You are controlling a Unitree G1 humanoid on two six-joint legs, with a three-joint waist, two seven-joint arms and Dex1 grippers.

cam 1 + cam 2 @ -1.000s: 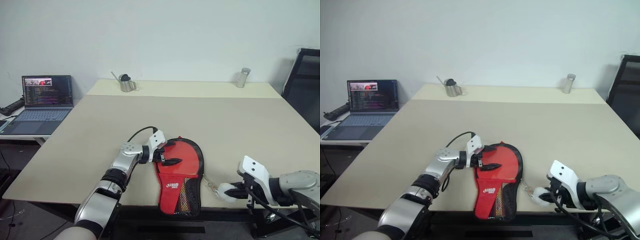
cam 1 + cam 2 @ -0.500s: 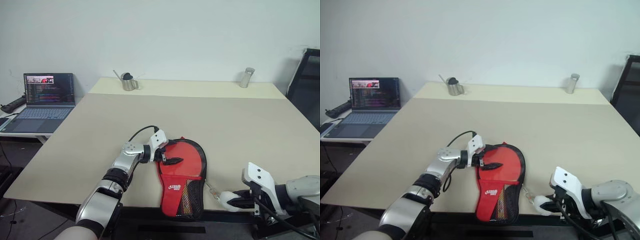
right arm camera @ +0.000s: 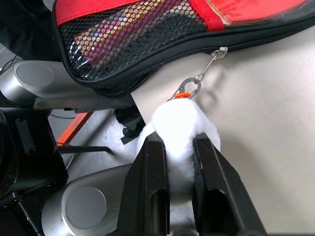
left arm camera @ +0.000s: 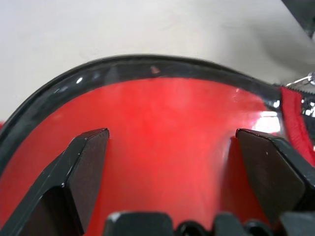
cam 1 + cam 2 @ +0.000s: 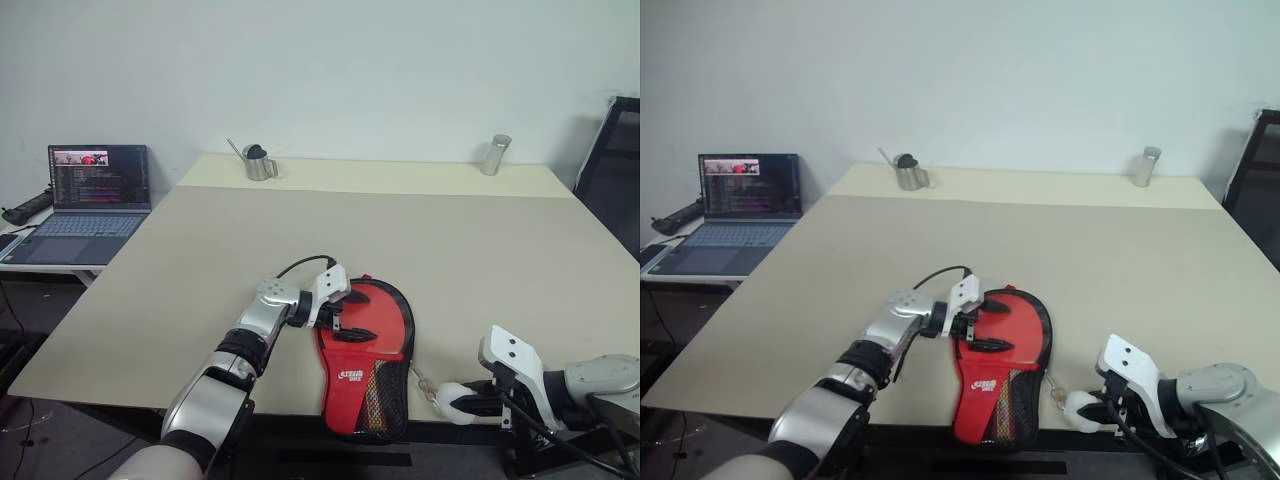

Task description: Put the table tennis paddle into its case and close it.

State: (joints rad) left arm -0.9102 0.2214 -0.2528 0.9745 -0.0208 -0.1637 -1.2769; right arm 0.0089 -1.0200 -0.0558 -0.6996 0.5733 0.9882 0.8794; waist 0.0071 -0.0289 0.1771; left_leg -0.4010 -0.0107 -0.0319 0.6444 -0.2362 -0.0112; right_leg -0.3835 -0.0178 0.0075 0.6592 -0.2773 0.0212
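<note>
- The case lies red side up at the near edge of the table, its narrow mesh end overhanging that edge.
- You see a small white logo on the red face just left of the mesh pocket; the lettering is too small to read.
- Your left gripper sits over the round far part of the case, its black fingers spread wide above the red surface; they enclose nothing.
- Your right gripper is off the near right table edge, fingers pinched on a white fluffy ball. A metal clip and short chain join the ball to the zip pull on the case's right rim.
- The paddle cannot be made out apart from the case.
- Versus a second ago: the left gripper has shifted right, further over the case; the right gripper holds its place and grip.
- Far side: a laptop on the left, screen text unreadable; a metal cup; a metal cylinder.
</note>
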